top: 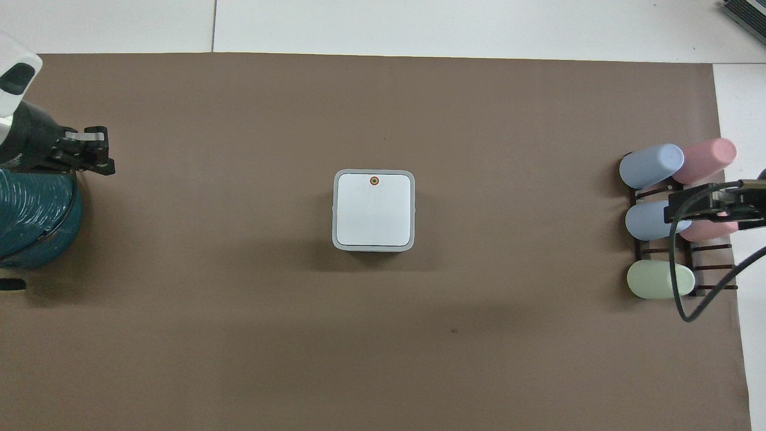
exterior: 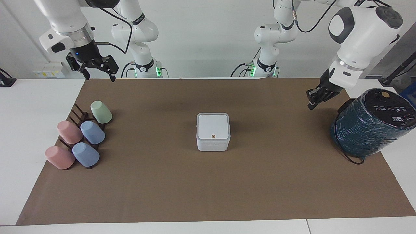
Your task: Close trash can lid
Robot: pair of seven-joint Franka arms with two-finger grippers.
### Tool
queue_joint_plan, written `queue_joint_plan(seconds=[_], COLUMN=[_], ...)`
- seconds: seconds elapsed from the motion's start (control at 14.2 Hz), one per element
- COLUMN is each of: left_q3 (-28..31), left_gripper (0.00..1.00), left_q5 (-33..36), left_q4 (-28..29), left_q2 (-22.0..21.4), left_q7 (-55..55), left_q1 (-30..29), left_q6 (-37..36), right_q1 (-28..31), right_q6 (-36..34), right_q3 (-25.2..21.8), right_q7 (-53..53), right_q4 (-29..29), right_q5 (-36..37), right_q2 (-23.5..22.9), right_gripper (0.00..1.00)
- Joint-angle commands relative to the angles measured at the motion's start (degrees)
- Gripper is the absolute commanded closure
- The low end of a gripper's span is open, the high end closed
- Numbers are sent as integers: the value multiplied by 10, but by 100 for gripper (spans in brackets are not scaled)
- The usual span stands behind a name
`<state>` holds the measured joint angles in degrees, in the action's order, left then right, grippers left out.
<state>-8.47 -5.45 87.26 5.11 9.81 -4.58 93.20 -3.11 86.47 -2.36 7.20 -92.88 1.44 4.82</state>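
Right gripper: raised over the right arm's end of the brown mat, above the cup rack, fingers spread apart, nothing between them; arm waiting.
Cup rack: dark slats on the mat at the right arm's end, loaded with tipped cups.
Green cup: nearest the robots on the rack.
Blue cups: two, on the inner row, farther from the robots than the green one.
Pink cups: two, on the outer row, toward the table edge.
Trash can: mid-mat, upright, well apart from both grippers.
Lid: down flat inside the grey rim, orange dot on top at the edge farther from the robots.
Left gripper: up in the air over the mat at the left arm's end, just beside the teal cylinder, fingers close together, holding nothing.
Teal cylinder: large, dark, upright, at the mat's edge.
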Motion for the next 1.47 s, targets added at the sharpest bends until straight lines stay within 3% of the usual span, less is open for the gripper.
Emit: queue_joint_plan(seconds=[0.0,0.21,0.7,1.05,1.4], left_q3=[-2,-8,-18,-18,-12], left_gripper=[97,88,81,55,44], left_q5=[7,52,82,82,76], left_q4=[5,5,14,18,24], left_q2=[-20,-37,-51,-50,-51], left_q7=[-24,-28,-66,-87,-126], left_q1=[-3,9,19,15,11], left_q6=[-28,-50,-43,-10,15], right_q1=[11,11,11,11,11], right_q6=[0,0,0,0,0], right_q3=[6,6,6,6,6], right_q7=[-17,-17,-17,-17,-17], right_q4=[-4,-4,-4,-5,-5], right_q5=[-6,-6,-5,-6,-6], right_q2=[7,7,7,7,7], right_gripper=[0,0,0,0,0])
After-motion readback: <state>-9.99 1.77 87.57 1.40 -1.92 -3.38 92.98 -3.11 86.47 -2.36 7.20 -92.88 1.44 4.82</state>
